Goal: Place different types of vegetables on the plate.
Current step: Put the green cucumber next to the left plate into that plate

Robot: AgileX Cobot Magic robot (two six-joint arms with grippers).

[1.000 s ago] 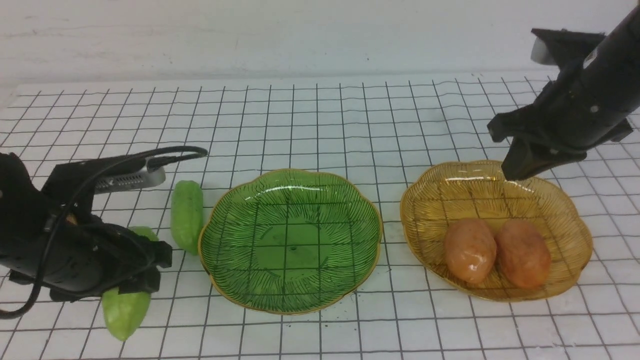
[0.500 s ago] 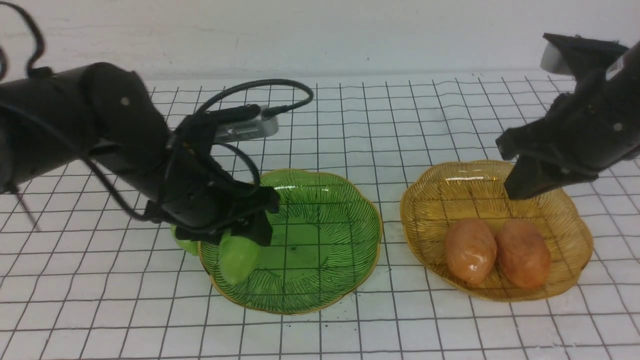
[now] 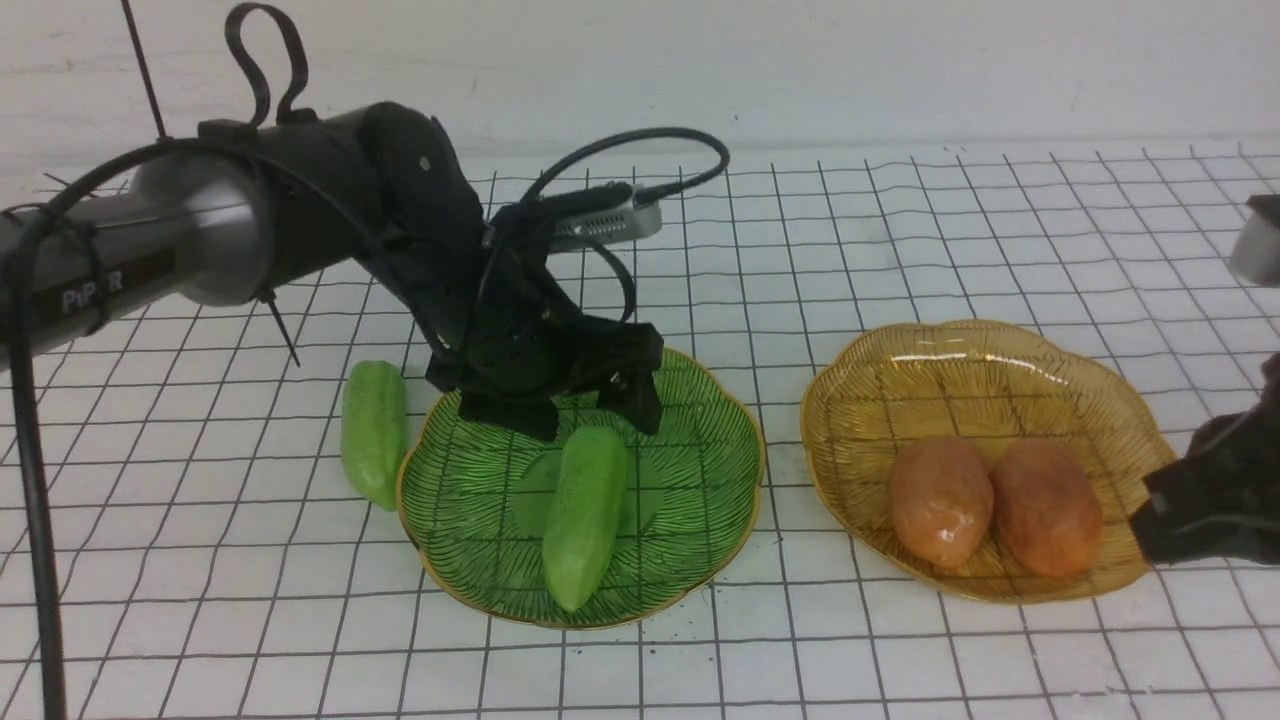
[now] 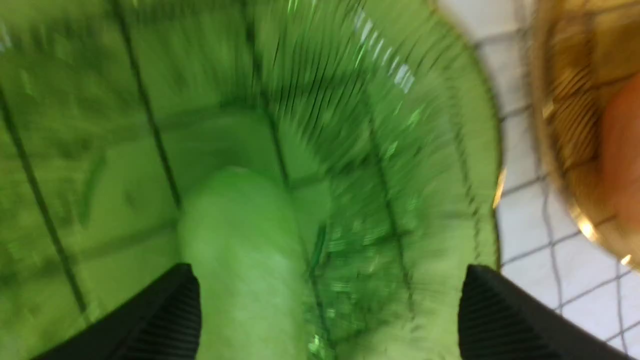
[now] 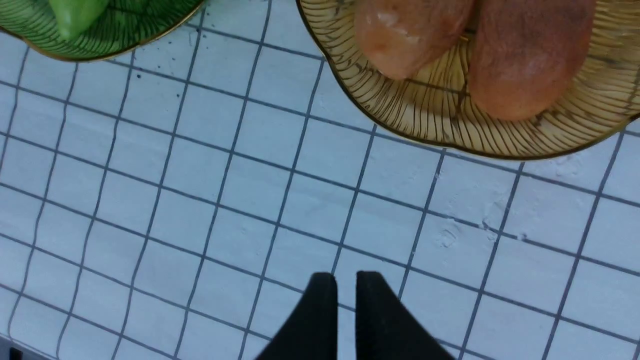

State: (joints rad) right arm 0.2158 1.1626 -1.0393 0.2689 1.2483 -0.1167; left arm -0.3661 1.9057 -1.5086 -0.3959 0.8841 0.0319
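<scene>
**Jaws wide, pod laid down**

The green plate is occupied by one cucumber pod, lying free below the empty left gripper; the amber plate by both potatoes. The right gripper is closed on nothing. The second pod, just beside the green plate, is judged next.

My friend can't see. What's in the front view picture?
The open left gripper hovers over a green cucumber lying in the green plate. A second cucumber lies on the table beside that plate, and two potatoes sit together in the amber plate.
</scene>
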